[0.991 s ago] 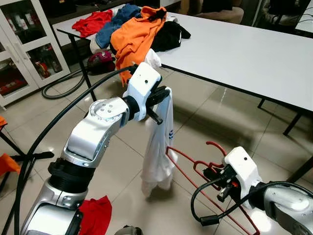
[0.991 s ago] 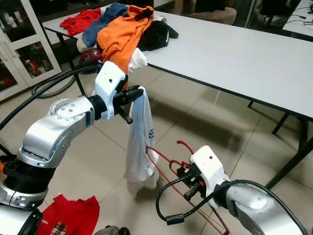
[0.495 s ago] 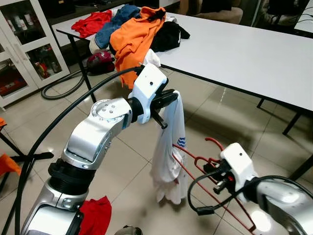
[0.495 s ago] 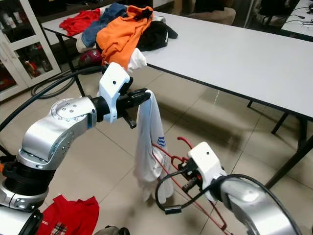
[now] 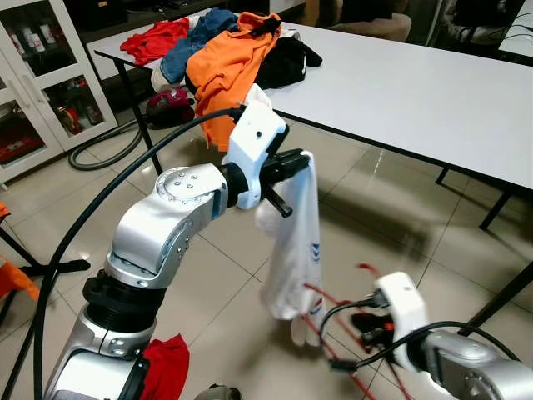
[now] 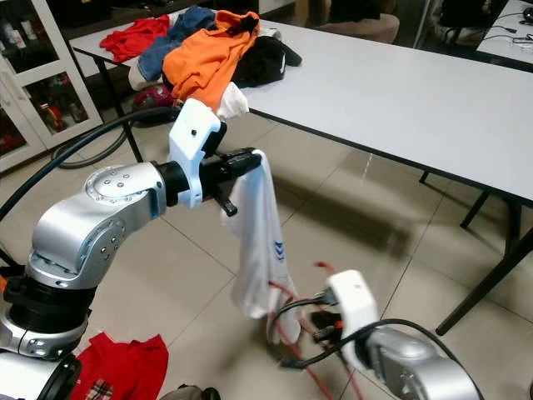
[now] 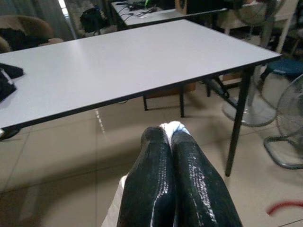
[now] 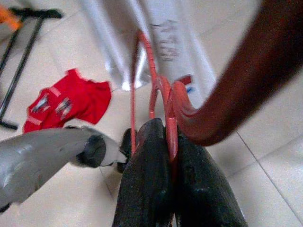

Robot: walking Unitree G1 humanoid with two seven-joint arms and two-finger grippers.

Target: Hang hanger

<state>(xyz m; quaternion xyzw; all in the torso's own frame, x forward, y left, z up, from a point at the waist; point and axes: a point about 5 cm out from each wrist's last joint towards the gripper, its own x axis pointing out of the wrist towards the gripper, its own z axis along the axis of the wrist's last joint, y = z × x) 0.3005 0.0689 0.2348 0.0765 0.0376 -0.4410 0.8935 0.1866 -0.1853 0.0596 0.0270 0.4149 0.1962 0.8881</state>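
Left pincer (image 7: 169, 137) is clamped on a dangling white shirt (image 5: 296, 258) with arm raised, right pincer (image 8: 165, 137) pinching the red hanger (image 8: 163, 101) down low.

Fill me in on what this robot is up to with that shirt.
The robot's left gripper is shut on a white shirt, holding it up so it hangs down toward the tiled floor. Lower down, the right gripper is clamped on a red hanger, close beside the shirt's bottom end. The shirt is not on the hanger yet. More clothes are piled on the white table behind.
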